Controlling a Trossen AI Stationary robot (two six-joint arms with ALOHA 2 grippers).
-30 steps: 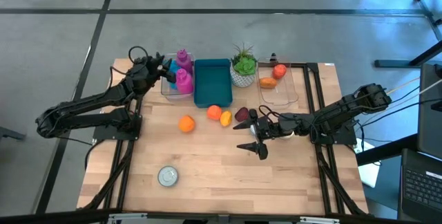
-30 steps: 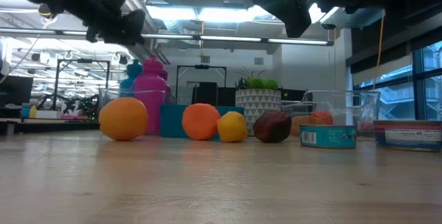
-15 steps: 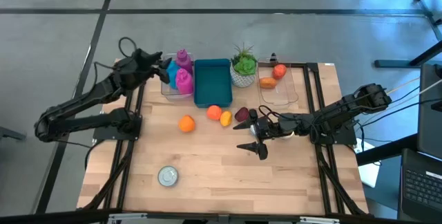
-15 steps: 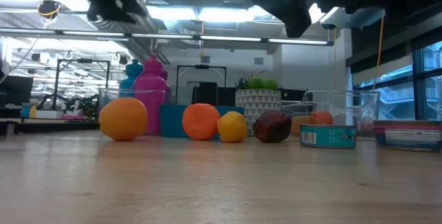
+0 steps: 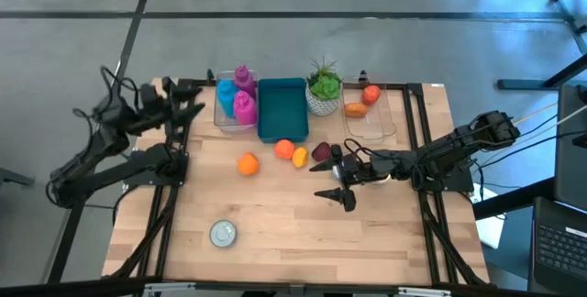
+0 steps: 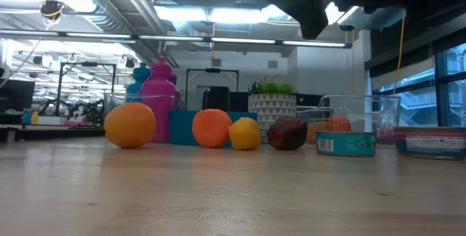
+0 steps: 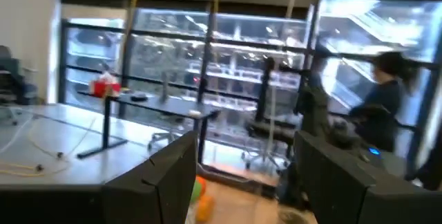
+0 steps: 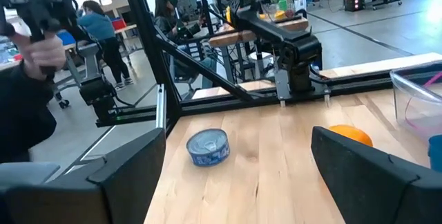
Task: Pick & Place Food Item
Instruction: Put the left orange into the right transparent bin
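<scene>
1. The wooden table (image 5: pixel 293 233) fills the middle of the high view, with an arm at each side.
2. The left arm (image 5: pixel 101 155) is pulled back over the table's left edge. Its left gripper (image 5: pixel 183 104) is raised at the far left corner, with nothing between its fingers (image 7: pixel 155 182), which stand apart.
3. The right arm (image 5: pixel 459 150) reaches in from the right edge toward the table's middle. Its right gripper (image 5: pixel 335 182) hangs high above the table, fingers (image 8: pixel 131 169) spread wide and holding nothing.
4. A teal bin (image 5: pixel 281 109) stands at the far edge, between 2 clear boxes.
5. The clear box on the left (image 5: pixel 225 118) holds 2 pink bottles (image 5: pixel 244 106) and a blue bottle (image 5: pixel 226 87).
6. The clear box on the right (image 5: pixel 376 123) holds a red fruit (image 5: pixel 371 94) and an orange piece of food (image 5: pixel 355 109).
7. A potted plant (image 5: pixel 323 86) in a white patterned pot stands between the teal bin and the right-hand box.
8. A tin can (image 5: pixel 223 233) sits alone near the front left of the table, well apart from the fruit.
9. On the bare wood in front of the teal bin lie 4 fruits: an orange (image 5: pixel 248 163) furthest left, a second orange (image 5: pixel 284 149) touching the bin's front, a lemon (image 5: pixel 300 157) just beside it, and the dark red fruit (image 5: pixel 322 152) on the right.
10. In the low view two other tins show on the right.
</scene>
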